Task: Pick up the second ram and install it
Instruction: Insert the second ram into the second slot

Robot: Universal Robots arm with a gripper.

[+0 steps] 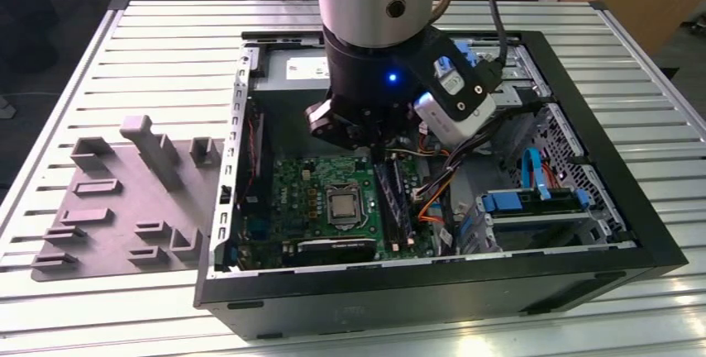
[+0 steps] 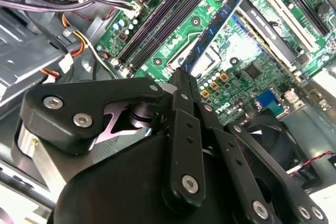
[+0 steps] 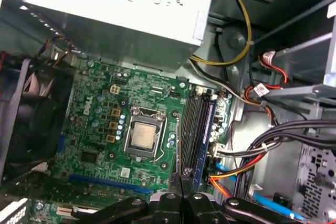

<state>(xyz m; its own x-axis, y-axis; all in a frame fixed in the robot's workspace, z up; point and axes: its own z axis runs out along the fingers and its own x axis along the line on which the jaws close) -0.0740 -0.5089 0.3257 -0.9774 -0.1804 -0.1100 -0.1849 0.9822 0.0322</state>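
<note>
At the exterior view's left, a grey tray (image 1: 111, 233) with raised blocks lies on the slatted tabletop (image 1: 132, 43), well apart from the work. Just right of it stands the open computer case (image 1: 441, 295), laid on its side so the green board faces up and the arm can come at it from above.

Inside the case, the processor (image 1: 344, 207) (image 3: 143, 136) sits mid-board. Just right of it hangs the gripper (image 1: 373, 146) (image 2: 181, 74) (image 3: 182, 184), its fingers (image 2: 184, 114) pressed together on one end of the second ram (image 2: 218, 22) (image 3: 179, 145). The stick hangs from that end, with its length slanting down at an angle to the black slots (image 1: 395, 204) (image 2: 157, 22) (image 3: 195, 129). It appears to hang over the strip of board between the processor and the slots, and is not seated. A blue strip along the rightmost slot may be a stick already fitted, but I cannot tell.

Further right, a bundle of orange, yellow and black cables (image 1: 436, 196) (image 3: 236, 166) crowds the slots' edge and is the nearest snag. Beyond the cables is the drive cage (image 1: 541, 204).
</note>
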